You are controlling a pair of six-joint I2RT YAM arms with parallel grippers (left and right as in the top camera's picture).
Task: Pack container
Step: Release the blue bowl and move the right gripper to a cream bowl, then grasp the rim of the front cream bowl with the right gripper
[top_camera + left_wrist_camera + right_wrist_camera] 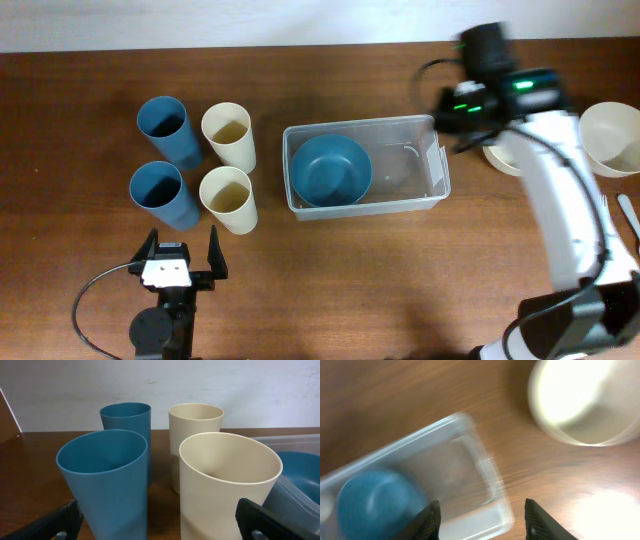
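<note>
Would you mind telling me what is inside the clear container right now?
The container holds one blue bowl, sitting in its left half in the overhead view; the right half is bare. Anything under the bowl is covered.

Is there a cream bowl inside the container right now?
No, the container holds only a blue bowl; a cream bowl sits outside it, off to the right.

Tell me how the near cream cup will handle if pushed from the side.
The near cream cup stands tall on a base narrower than its mouth, so a high push would probably tip it. It is empty and looks thin-walled, so likely light. Pushed low, it may slide on the smooth table.
</note>
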